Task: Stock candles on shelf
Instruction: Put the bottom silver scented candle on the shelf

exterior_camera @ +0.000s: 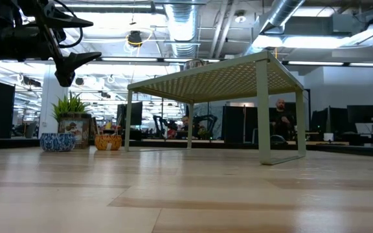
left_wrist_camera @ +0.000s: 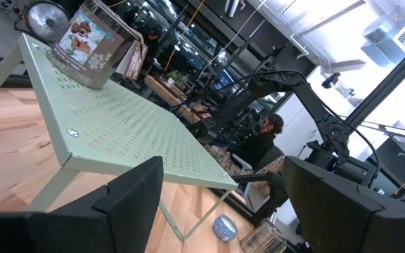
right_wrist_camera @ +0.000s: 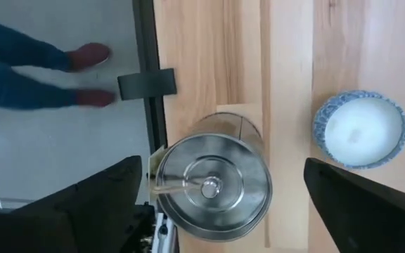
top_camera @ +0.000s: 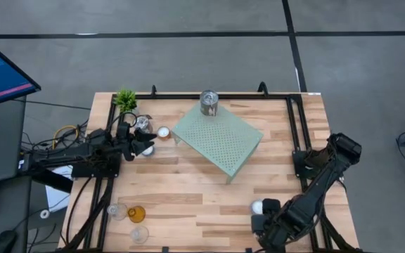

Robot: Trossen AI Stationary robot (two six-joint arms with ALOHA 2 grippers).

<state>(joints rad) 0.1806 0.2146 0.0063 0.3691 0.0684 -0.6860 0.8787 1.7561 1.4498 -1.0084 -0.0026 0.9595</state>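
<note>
The mint-green perforated shelf (top_camera: pixel 220 140) stands on short legs at mid-table. A silver-lidded candle (top_camera: pixel 209 102) with a picture label stands on its far corner and also shows in the left wrist view (left_wrist_camera: pixel 83 39). My left gripper (top_camera: pixel 145 145) is open and empty, lifted above the table left of the shelf, beside a silver tin (top_camera: pixel 144 123) and a small candle (top_camera: pixel 163 131). My right gripper (right_wrist_camera: pixel 223 169) is open above a silver-lidded tin (right_wrist_camera: pixel 213 186) at the near right. A blue-patterned white candle (right_wrist_camera: pixel 361 130) stands beside that tin on the tabletop.
A small green plant (top_camera: pixel 125 99) stands at the far left corner. Clear glass holders (top_camera: pixel 117 211) and an amber one (top_camera: pixel 136 213) stand at the near left. A black metal frame (top_camera: pixel 297 119) runs along the table's edges. Bare wood lies between the shelf and the near edge.
</note>
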